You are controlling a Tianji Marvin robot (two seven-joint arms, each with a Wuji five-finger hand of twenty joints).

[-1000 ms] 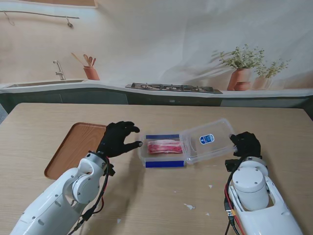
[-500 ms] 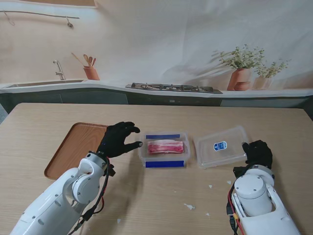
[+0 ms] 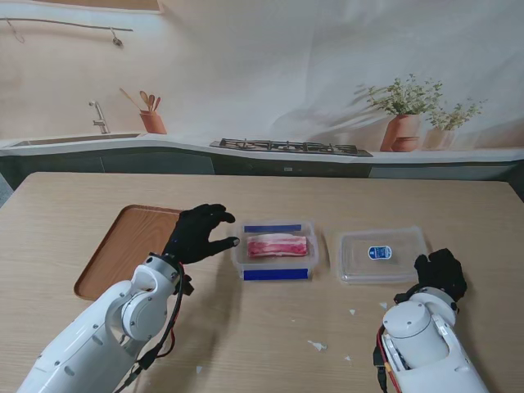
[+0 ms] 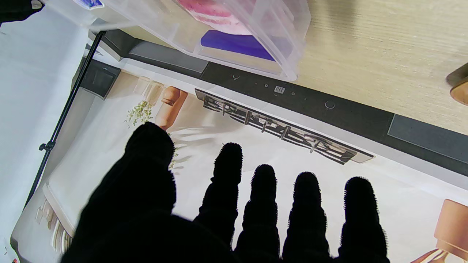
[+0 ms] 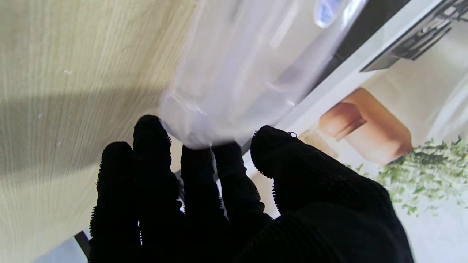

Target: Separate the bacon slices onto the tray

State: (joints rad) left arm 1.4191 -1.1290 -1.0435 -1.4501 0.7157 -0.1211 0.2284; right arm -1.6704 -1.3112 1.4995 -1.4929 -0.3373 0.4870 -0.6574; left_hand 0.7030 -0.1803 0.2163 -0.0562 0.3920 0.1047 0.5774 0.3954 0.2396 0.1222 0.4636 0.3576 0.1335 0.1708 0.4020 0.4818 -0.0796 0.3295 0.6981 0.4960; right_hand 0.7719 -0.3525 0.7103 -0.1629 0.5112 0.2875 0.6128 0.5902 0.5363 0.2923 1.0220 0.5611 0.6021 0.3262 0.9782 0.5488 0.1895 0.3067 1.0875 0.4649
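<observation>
Releasing the lid [image 3: 382, 255], right hand [image 3: 440, 274]; left hand [image 3: 199, 232] hovers spread, empty.

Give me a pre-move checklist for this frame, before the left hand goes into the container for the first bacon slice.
1. Lid off, right of the container: ok.
2. Container open, bacon exposed: ok.
3. Left hand empty, fingers spread, beside the container: ok.
4. Right hand clear of the lid: not ok; the right wrist view shows fingertips at its corner.
5. Wooden tray free to receive slices: ok on the visible part; the left arm hides the rest.
6. Slices already loosened from each other: cannot tell.
</observation>
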